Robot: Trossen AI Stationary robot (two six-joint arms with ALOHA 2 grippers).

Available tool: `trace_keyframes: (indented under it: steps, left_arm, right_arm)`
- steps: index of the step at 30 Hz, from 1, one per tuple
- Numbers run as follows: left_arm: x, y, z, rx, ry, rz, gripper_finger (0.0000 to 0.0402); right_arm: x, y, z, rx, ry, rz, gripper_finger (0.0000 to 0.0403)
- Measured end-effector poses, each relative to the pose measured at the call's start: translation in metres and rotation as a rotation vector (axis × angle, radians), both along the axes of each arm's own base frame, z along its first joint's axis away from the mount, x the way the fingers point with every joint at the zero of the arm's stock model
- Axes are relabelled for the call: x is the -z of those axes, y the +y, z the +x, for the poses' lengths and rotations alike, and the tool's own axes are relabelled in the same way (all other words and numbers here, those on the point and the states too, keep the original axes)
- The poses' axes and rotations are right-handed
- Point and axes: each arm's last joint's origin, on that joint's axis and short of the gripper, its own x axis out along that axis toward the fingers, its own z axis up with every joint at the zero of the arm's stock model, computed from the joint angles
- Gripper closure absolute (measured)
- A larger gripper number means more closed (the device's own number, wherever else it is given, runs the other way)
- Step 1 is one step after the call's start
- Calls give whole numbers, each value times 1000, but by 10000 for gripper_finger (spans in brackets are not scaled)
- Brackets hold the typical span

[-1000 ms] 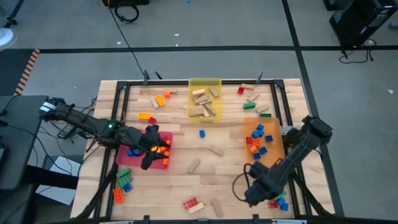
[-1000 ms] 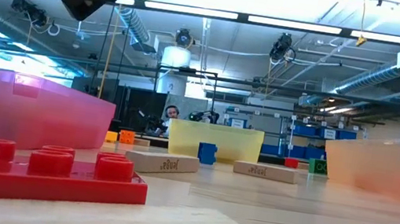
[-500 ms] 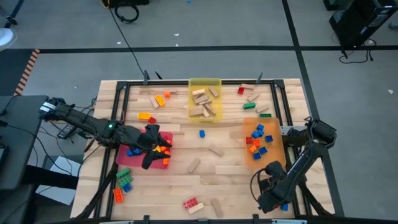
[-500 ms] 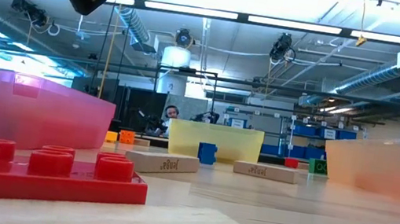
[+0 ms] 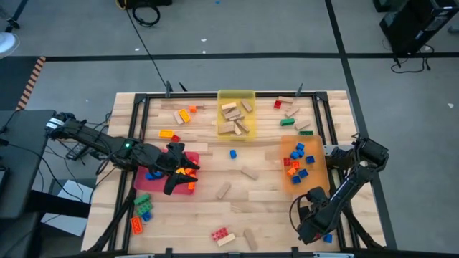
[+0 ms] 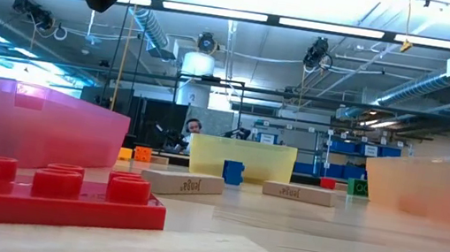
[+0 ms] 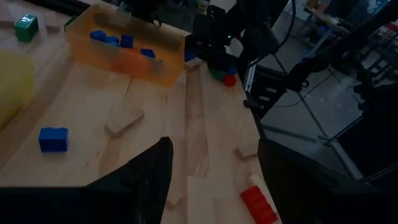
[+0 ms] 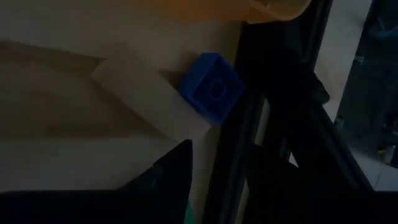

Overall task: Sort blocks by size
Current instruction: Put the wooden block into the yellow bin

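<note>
Step in hand: picking loose pieces off the table (image 5: pixel 215 204) beside the orange tray (image 5: pixel 315 179); judged well underway, since many blocks lie outside any tray
Orange tray: translucent plastic, shallow, rectangular, holding small blue and red bricks
Yellow tray (image 5: pixel 236 93): same make, well to the far left of the orange tray, filled with tan wooden blocks
Red tray (image 5: pixel 143 183): far across the table from the orange tray, holding longer bricks
Right gripper (image 5: pixel 310 228): down low just past the orange tray's near edge; its fingers part open; cannot tell whether they are moving
Left gripper (image 7: pixel 216 149): over the red tray, well apart from the orange tray, fingers spread with nothing between them
Wooden block (image 8: pixel 149 102): plain, smooth, rectangular, just outside the orange tray
Blue brick (image 8: pixel 211 87): glossy, square, 2x2, touching that wooden block beside the dark frame rail
Next move: likely the right fingers must straddle 1 piece only; the 2 touch, so a clean pinch calls for care
</note>
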Motion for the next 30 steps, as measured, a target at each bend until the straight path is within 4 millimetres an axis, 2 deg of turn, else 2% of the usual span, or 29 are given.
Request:
trace_keyframes:
  steps: [10, 19, 23, 30]
  left_arm:
    - [0, 0, 0, 1, 1, 4, 158]
    - [1, 0, 0, 1, 4, 7, 158]
    - [1, 0, 0, 1, 12, 10, 158]
    - [1, 0, 0, 8, 9, 34, 158]
  right_arm:
    - [20, -5, -3, 29, -45, 4, 276]
    - [22, -3, 0, 18, -120, 14, 289]
    - [18, 5, 10, -18, -223, 43, 290]
    - [-5, 20, 26, -77, -387, 53, 290]
